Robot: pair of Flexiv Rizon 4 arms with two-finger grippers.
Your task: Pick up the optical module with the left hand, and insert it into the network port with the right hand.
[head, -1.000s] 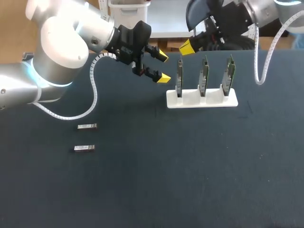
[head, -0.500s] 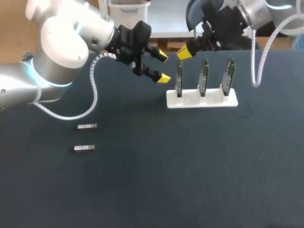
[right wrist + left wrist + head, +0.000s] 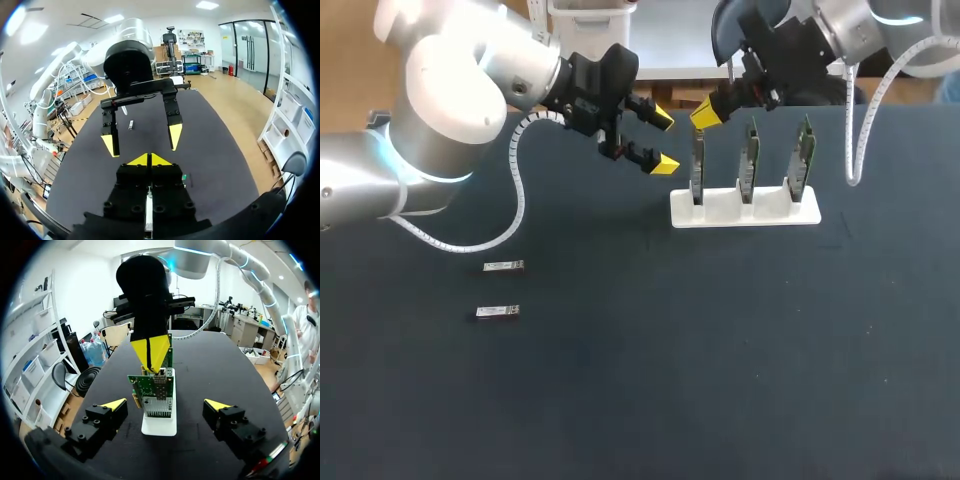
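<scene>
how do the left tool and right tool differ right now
The left tool is open, yellow tips spread wide; the right tool has its tips pressed together. The left tool hangs beside the white rack; the right tool is just over the rack's end card. Both have yellow tips and are clear of the optical modules on the table.

Card stand (image 3: 744, 212) upper right, left gripper (image 3: 662, 140) just left of it.
At middle left, upper optical module (image 3: 504, 266) lies just above lower optical module (image 3: 497, 312), well apart from the stand.
</scene>
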